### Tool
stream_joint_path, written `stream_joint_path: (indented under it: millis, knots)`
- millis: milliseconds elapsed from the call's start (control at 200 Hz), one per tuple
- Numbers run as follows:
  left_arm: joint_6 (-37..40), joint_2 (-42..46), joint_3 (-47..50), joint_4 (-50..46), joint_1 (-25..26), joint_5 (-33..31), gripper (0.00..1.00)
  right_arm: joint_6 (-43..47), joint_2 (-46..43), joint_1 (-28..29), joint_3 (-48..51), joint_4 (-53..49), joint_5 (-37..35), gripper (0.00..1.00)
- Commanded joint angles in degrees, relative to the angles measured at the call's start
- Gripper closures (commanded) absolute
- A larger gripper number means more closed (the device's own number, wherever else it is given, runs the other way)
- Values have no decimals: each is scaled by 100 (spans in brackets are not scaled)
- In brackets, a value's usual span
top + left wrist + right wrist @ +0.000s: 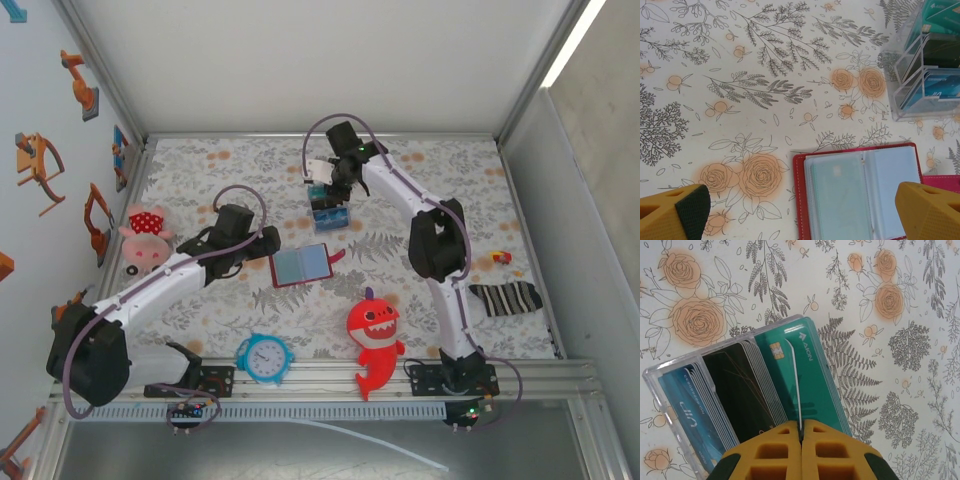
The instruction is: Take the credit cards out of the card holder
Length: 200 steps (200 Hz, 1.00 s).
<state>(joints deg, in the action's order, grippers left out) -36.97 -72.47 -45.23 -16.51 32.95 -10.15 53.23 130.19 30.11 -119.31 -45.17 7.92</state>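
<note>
The card holder, a dark red wallet, lies open and flat on the floral cloth, its pale sleeves facing up. A teal tint shows through the left sleeve. My left gripper hangs open in the air near the holder's back left corner with nothing between its fingers. My right gripper is shut on a teal credit card, seen edge-on. It hangs over the teal compartment of a clear plastic box. That box holds stacks of teal, dark and blue credit cards.
The clear box stands behind the wallet, right gripper over it. A pink pig plush lies at the left. A blue clock and red shark toy sit near the front. At the right are a striped sock and a small toy.
</note>
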Motion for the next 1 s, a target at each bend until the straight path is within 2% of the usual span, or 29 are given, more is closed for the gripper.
stream_joint_path:
  millis: [0,536,686,906,997]
  knots:
    - [-92,-96,-18,-69,-34,69,4,169,167,-23,-274,-251,-26,100]
    - [-65,-247,-127,-57,-50,132,5,113,557,-67,-504,-405,-163,100]
    - [-57,-280,-144,-62,-52,155,5,-82,674,-132,-693,-352,-289,97]
    - [-48,-272,-133,-45,-52,181,5,-251,685,-187,-754,-345,-405,100]
    - [-45,-275,-126,-27,-52,198,5,-312,666,-196,-736,-344,-414,96]
